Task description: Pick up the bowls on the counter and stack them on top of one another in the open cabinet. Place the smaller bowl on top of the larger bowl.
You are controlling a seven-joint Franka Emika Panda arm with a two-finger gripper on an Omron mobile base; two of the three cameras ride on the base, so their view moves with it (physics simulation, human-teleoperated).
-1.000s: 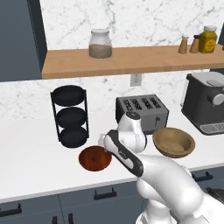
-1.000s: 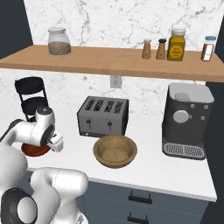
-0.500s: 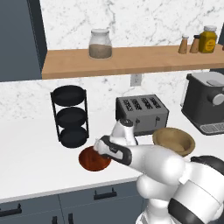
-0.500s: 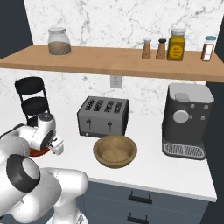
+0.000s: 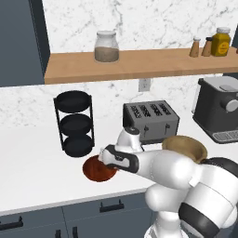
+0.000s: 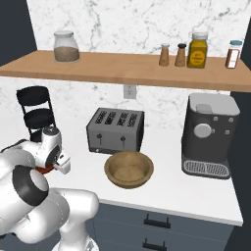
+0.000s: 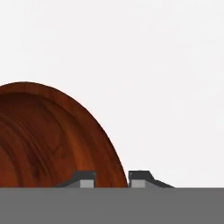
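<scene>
The gripper (image 7: 111, 179) has its 2 tips pinched on the rim of the small dark brown bowl (image 5: 96, 169) – 1 tip inside, 1 outside – on the white counter (image 5: 32, 176), with the big tan bowl (image 6: 129, 168) off to the right.

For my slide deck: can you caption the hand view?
Gripper closed on the rim of the smaller bowl, resting on the white counter.

Kitchen: toaster (image 5: 151, 121), coffee machine (image 6: 210, 134), spice shelf (image 5: 139, 65).
</scene>
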